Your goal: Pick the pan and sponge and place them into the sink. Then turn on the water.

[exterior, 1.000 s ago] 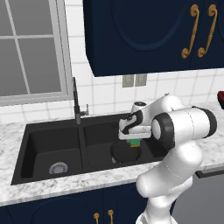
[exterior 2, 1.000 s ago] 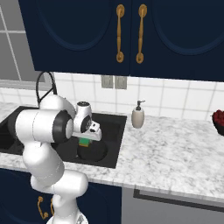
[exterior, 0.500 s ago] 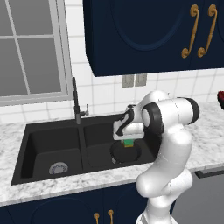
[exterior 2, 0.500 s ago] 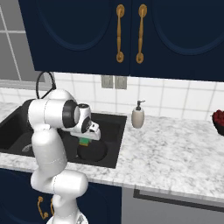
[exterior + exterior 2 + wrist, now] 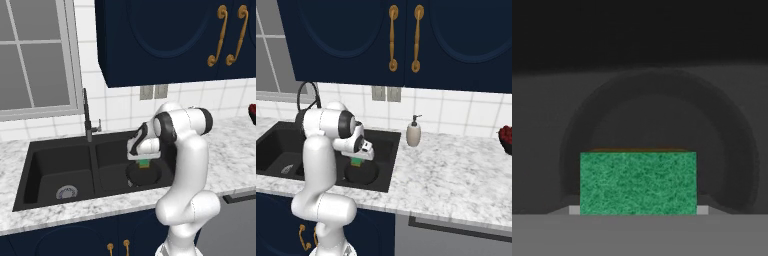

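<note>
The tool hung low over the right basin of the black sink, its jaws pinching the green sponge by its sides. Directly beneath it lay the round black pan on the basin floor, set into the marble worktop

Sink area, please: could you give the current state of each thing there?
sponge: held in the gripper, above the pan
pan: lying in the right basin
sink: left basin bare
faucet: no water seen
cabinet doors: closed
</note>
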Motion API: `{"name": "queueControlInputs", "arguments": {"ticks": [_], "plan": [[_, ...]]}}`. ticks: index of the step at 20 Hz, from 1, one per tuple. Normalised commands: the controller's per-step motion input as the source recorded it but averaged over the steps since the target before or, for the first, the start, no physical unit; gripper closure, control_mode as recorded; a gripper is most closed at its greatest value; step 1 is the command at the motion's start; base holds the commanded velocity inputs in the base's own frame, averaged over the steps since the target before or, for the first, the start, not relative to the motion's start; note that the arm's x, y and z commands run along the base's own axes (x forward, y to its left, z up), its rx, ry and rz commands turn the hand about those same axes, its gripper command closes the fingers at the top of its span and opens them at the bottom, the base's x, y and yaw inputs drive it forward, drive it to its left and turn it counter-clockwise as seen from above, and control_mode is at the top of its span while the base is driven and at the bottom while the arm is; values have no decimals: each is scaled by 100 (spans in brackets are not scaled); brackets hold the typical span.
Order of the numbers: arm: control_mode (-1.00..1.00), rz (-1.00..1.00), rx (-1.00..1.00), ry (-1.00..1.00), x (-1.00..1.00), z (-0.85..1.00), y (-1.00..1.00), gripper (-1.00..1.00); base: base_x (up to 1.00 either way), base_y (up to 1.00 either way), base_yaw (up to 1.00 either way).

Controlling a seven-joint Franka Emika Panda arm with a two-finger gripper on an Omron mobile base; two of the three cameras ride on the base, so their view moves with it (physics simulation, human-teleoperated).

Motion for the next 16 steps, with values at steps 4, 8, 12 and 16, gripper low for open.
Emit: {"name": "queueControlInputs", "arguments": {"ticks": [4,8,12,16], "plan": [[-100,1,0,0,1,-56,0,100,0,0,0],[-100,0,0,0,0,-60,0,100,0,0,0],[-100,0,0,0,0,-40,0,100,0,0,0],[-100,0,0,0,0,-5,0,-100,0,0,0]]}}
